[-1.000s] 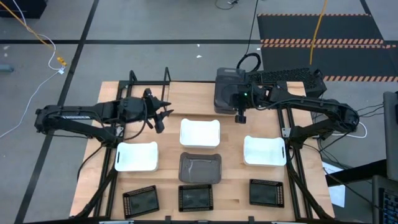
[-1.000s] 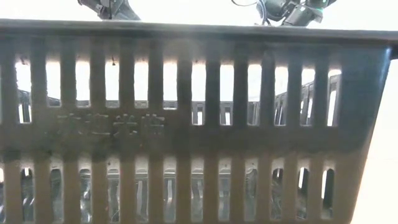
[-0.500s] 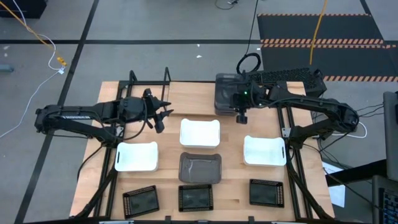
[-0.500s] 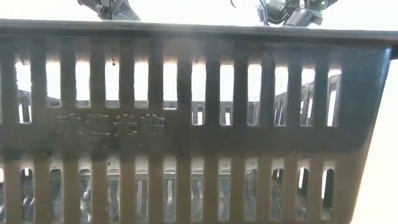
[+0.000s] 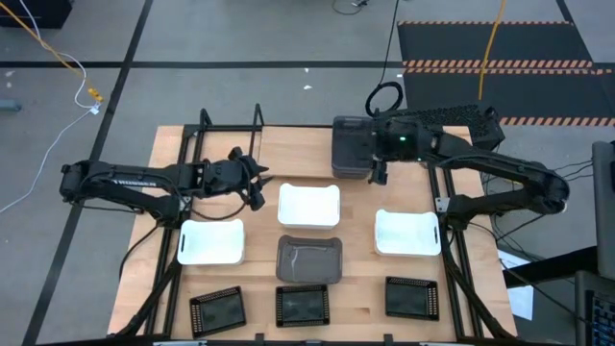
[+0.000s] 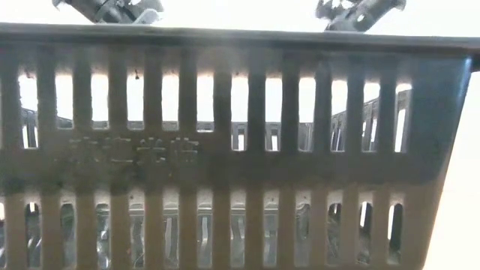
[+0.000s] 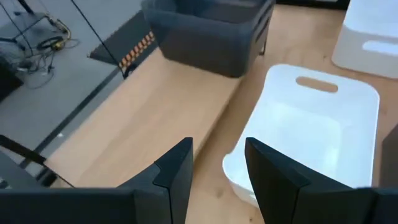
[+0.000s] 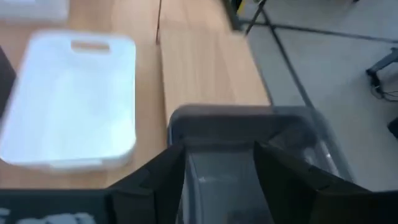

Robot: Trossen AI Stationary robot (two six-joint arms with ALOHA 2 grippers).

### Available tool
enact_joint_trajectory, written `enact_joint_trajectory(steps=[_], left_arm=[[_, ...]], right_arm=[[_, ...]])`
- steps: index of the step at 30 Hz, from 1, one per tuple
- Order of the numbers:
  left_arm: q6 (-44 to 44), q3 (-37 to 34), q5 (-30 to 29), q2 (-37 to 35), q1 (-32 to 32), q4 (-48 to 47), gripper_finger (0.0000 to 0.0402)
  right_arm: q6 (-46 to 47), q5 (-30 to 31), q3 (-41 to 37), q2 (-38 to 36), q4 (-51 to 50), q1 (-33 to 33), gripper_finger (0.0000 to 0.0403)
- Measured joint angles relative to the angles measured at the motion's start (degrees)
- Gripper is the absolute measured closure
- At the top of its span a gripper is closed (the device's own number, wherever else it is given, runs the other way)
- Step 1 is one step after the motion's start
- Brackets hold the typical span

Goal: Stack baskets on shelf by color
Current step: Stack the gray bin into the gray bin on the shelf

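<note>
A dark grey basket [image 5: 350, 147] stands on the right end of the light-wood shelf [image 5: 288, 146] at the table's far edge. My right gripper [image 5: 377, 173] hangs open just off its near right corner; in the right wrist view the basket's wall [image 8: 239, 118] shows between the spread fingers. My left gripper [image 5: 256, 187] is open and empty, left of the middle white basket [image 5: 308, 205]. Two more white baskets [image 5: 211, 241] [image 5: 408, 233] and another dark basket [image 5: 309, 258] rest on their bottoms on the table.
Three flat black trays [image 5: 218, 310] [image 5: 302, 306] [image 5: 411, 297] lie along the near edge. Black rod dividers [image 5: 231, 125] stand on the shelf's left part. A dark basket's slotted wall [image 6: 240, 150] fills the low view.
My right gripper has opened and drawn a little toward the table's right edge, away from the dark basket on the shelf, which stays put. My left gripper has moved slightly right and nearer, toward the middle white basket.
</note>
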Motion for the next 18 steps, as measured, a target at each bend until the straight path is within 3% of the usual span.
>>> enact_joint_trajectory(steps=[4, 9, 14, 18], left_arm=[[1.7, -0.3, 0.1, -0.2, 0.0, 2.2, 0.0254], [4.8, -0.4, 2.0, -0.8, -1.4, 2.3, 0.0254], [6.4, -0.4, 5.2, -0.7, -3.6, 3.8, 0.0254], [7.4, -0.4, 5.3, -0.7, -4.7, 6.6, 0.0254]], right_arm=[[5.1, -2.6, 0.0, -4.7, -1.0, 4.1, 0.0224], [9.7, -2.7, -2.1, -4.4, -5.8, 13.3, 0.0230], [11.0, -2.4, -7.4, -0.1, 3.7, 26.4, 0.0231], [5.2, -1.0, -7.9, 7.3, 9.1, 35.2, 0.0231]])
